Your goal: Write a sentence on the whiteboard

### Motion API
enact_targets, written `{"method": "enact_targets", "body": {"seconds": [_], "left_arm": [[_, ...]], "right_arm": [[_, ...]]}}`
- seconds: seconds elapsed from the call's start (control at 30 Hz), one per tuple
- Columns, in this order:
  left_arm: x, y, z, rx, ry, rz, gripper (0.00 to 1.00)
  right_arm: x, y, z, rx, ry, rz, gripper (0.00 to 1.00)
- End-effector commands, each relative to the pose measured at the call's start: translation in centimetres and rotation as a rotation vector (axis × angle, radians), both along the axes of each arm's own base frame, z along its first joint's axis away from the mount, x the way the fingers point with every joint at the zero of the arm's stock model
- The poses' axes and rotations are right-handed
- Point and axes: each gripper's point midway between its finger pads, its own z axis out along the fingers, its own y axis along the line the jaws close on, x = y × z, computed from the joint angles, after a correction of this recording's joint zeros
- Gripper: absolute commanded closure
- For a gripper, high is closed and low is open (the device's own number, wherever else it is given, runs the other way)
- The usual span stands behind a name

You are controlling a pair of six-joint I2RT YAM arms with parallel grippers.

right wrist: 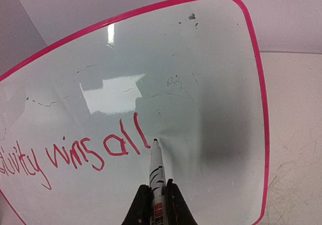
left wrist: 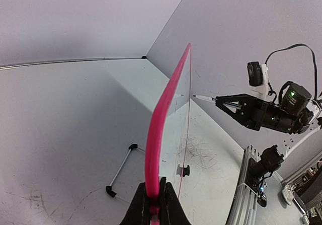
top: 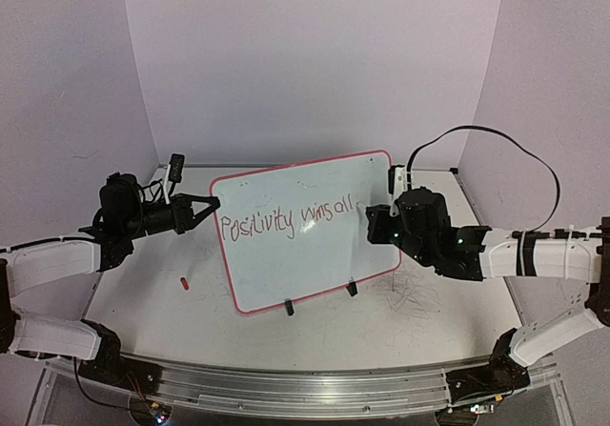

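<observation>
The whiteboard [top: 315, 254] stands upright on two black clip feet, white with a pink rim. The sentence [top: 286, 221] "Positivity wins all" runs across it in red marker. My left gripper [top: 208, 204] is shut on the board's left rim, seen edge-on in the left wrist view [left wrist: 152, 202]. My right gripper [top: 374, 222] is shut on a white marker [right wrist: 157, 172]. The marker tip sits just right of the last "l" of the sentence [right wrist: 75, 154], at or very near the whiteboard [right wrist: 201, 84] surface. The right gripper also shows in the left wrist view [left wrist: 221, 100].
A small red marker cap [top: 185, 281] lies on the table left of the board. Scribble marks [top: 419, 297] cover the table at the right of the board. A wire stand [left wrist: 121, 168] lies behind the board. Walls close in behind and at both sides.
</observation>
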Motion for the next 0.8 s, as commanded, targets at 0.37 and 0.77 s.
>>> {"method": "enact_targets", "body": {"seconds": [0.37,0.77], "left_arm": [[-0.1,-0.4,0.3,0.027,-0.049,-0.018,1.00],[-0.1,-0.4,0.2,0.028,-0.048,-0.018,1.00]], "right_arm": [[0.3,0.4,0.1,0.009,-0.005,0.009,1.00],[0.0,0.0,-0.1,0.009,-0.002,0.004,1.00]]}}
